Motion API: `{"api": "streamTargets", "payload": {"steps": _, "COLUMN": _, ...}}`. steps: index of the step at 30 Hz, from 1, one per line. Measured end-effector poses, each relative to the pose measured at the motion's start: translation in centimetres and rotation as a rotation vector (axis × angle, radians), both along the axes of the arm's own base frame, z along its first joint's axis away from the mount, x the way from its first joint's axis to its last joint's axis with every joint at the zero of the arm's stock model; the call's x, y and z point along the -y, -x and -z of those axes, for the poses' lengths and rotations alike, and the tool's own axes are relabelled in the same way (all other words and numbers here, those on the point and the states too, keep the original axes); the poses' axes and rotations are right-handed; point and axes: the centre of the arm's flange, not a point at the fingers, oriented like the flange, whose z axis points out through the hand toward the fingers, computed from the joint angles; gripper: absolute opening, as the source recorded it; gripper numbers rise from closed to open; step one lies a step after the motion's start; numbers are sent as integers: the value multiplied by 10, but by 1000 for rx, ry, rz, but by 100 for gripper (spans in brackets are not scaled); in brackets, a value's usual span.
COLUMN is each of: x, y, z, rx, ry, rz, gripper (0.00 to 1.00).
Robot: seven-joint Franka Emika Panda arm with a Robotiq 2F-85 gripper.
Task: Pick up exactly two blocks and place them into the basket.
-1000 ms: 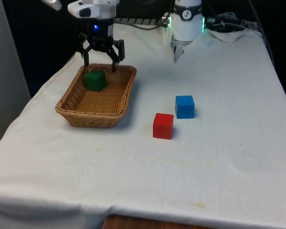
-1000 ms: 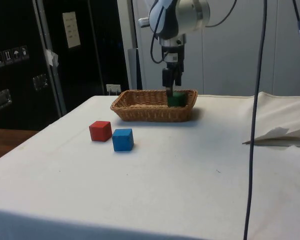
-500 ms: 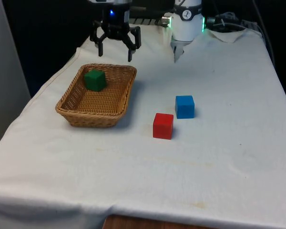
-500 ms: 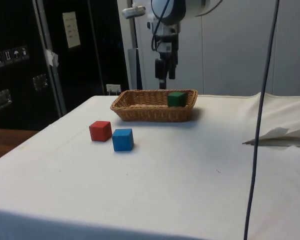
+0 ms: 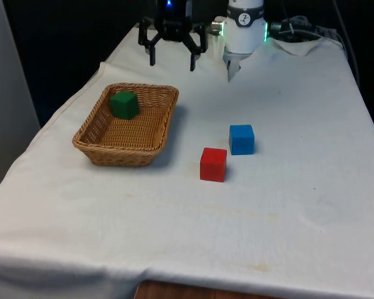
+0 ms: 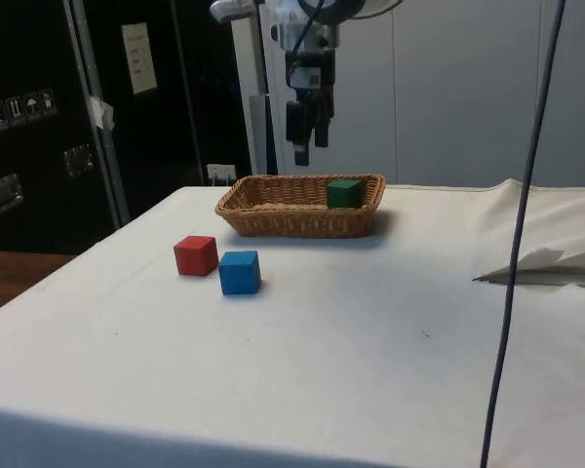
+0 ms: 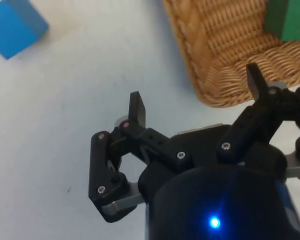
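Side view: basket (image 6: pixel 297 216) wall hides the lower part of my green block (image 6: pixel 344 192). Wrist view: green block (image 7: pixel 289 20) and blue block (image 7: pixel 12 26) both cut by the frame edge; basket (image 7: pixel 225 55) partly cut too, its near rim behind one claw (image 7: pixel 196 95) finger. Front view: arm above the claw (image 5: pixel 171 59) cropped.

Bare cloth surrounds red block (image 5: pixel 213 164) and blue block (image 5: pixel 241 139), standing close together; the basket (image 5: pixel 93 144) stands well apart, leftward in the front view.

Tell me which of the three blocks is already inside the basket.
The green block. It lies in the basket, while the red block and blue block stand on the cloth.
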Motion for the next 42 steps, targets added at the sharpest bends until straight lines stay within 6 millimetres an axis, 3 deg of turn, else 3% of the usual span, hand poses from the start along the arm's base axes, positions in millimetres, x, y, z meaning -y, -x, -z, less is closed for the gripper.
{"api": "streamTargets", "payload": {"steps": 18, "x": -66, "y": -17, "z": -11, "rx": 15, "ry": -28, "rz": -20, "gripper": 100}}
{"api": "streamTargets", "payload": {"steps": 42, "x": -142, "y": -52, "z": 17, "rx": -3, "ry": -6, "rz": -52, "gripper": 100}}
